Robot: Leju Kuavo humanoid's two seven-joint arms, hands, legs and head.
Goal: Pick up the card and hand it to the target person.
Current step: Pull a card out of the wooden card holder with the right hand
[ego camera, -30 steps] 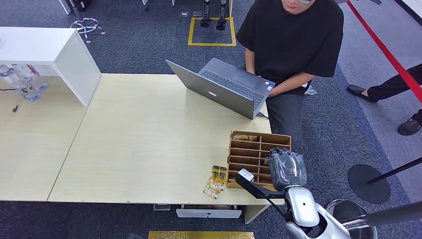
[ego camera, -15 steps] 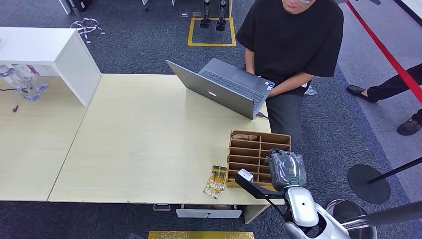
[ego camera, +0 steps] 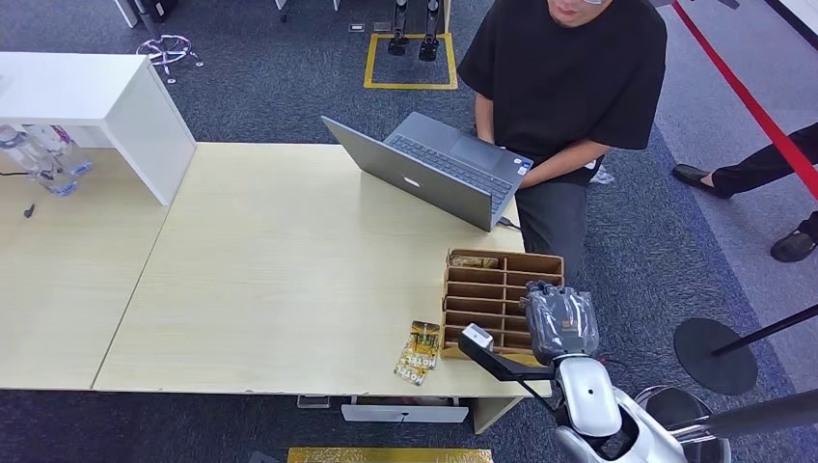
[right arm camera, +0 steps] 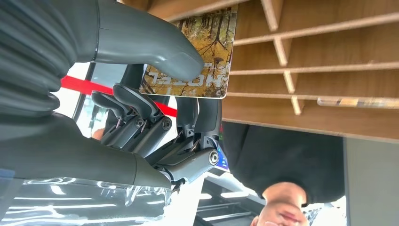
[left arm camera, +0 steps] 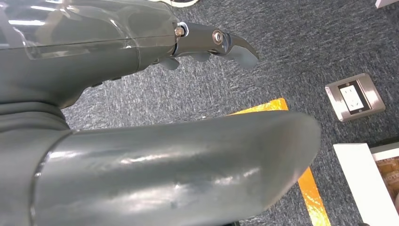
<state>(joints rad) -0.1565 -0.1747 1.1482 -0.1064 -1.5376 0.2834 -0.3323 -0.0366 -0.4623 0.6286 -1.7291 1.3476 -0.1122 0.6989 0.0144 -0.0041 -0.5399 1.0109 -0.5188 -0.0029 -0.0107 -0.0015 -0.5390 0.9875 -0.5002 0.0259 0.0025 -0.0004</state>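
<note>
Right hand [ego camera: 560, 323] sits over the near-right corner of the wooden slotted organizer [ego camera: 487, 289] at the bench [ego camera: 289, 270] edge. In the right wrist view its thumb presses the card [right arm camera: 200, 56] against the fingers [right arm camera: 141, 110], so the card is pinched, and its far end lies against the organizer's slots. I can't tell whether it's clear of them. Left hand [left arm camera: 117, 70] hangs over the carpet, fingers released, nothing in it. The target person [ego camera: 569, 87] sits straight beyond the organizer, beside the laptop [ego camera: 434, 174], so the right hand is nearer. Next call: lift clear, then reach forward.
</note>
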